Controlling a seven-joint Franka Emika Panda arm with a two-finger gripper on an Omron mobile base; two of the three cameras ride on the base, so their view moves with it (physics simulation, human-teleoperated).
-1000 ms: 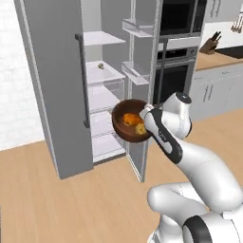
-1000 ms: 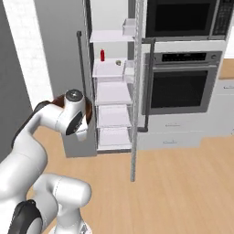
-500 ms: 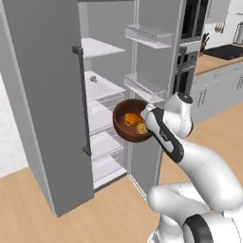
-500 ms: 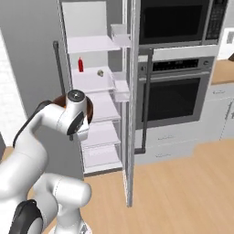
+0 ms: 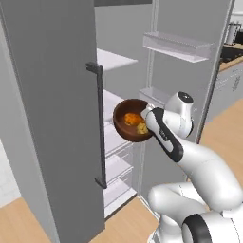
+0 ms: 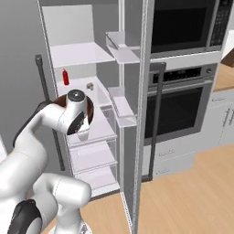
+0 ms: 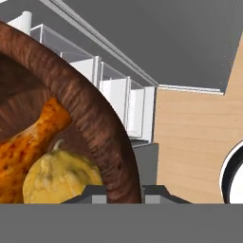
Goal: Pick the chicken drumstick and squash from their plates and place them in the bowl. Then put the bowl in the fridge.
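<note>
Inside the bowl (image 5: 129, 127): chicken drumstick (image 5: 131, 117) and squash (image 5: 142, 128), touching, carried level before the open fridge (image 6: 87, 119) at mid-shelf height. Gripper (image 5: 148, 113) jaws clamped on bowl's rim. Fridge shelf (image 6: 89, 89) holds a red bottle (image 6: 66, 77). Wall oven (image 6: 180, 109) stands rightward.

Gripper (image 5: 146, 118) fingertips hidden behind the bowl (image 5: 133, 120) rim, grip state not discernible, bowl cut off by hand view's left edge, chicken drumstick (image 7: 26, 142) bulbous end cropped at the left edge, squash (image 7: 61, 178) base hidden below.
</note>
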